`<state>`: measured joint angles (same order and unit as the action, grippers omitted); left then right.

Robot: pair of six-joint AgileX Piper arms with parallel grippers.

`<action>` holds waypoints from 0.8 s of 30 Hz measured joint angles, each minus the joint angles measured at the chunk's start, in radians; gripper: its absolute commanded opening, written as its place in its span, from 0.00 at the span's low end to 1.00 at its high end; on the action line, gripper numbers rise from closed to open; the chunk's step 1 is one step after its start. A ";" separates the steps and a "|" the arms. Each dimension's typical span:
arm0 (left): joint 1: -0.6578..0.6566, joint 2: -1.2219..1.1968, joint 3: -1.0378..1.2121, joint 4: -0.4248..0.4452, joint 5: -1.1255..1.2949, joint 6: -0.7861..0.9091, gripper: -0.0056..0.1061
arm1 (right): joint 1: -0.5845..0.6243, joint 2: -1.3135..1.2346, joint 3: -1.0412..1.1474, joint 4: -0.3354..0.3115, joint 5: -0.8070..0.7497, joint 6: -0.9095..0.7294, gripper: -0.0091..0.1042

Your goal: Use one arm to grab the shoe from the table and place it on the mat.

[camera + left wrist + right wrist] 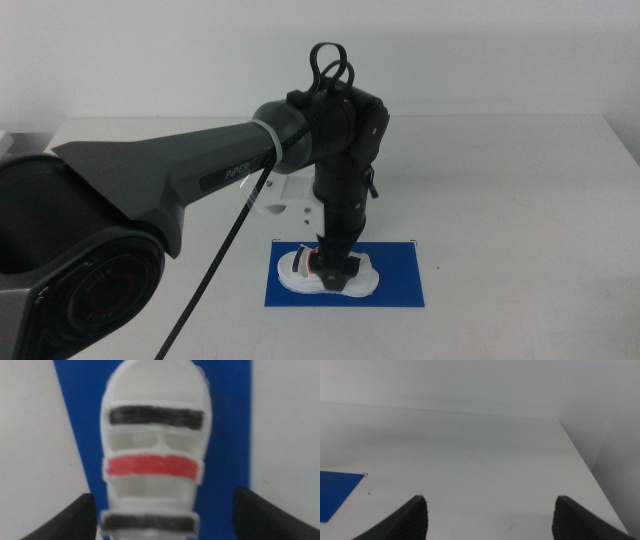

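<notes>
The mat (345, 275) lies flat on the table (500, 180), at about six o'clock from the table's centre, near the front edge. The shoe (325, 275) rests on the mat, toward its nine o'clock half, with mat showing at three o'clock of it. The arm (200, 170) enters from nine o'clock and bends down over the shoe. The left gripper (335, 262) stands directly above the shoe, its jaws spread to either side of the shoe and clear of it in the left wrist view. The right gripper (490, 520) is held well above the table, its jaws apart, with a corner of the mat nearby.
</notes>
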<state>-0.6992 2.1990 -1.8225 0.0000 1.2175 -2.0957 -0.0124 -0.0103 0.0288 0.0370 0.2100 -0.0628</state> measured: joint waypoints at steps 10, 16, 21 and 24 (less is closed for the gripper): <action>0.001 -0.160 -0.035 0.121 0.002 0.088 0.89 | 0.000 0.000 0.000 0.000 0.000 0.000 0.65; 0.001 -0.282 -0.042 0.203 0.016 0.221 0.89 | 0.000 0.000 0.000 0.000 0.000 0.000 0.65; 0.002 -0.373 -0.042 0.307 0.022 0.655 0.89 | 0.000 0.000 0.000 0.000 0.000 0.000 0.65; 0.004 -0.443 -0.042 0.438 0.023 0.952 0.89 | 0.000 0.000 0.000 0.000 0.000 0.000 0.65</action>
<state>-0.6953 1.7565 -1.8641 0.4381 1.2403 -1.1439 -0.0124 -0.0103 0.0288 0.0370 0.2100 -0.0628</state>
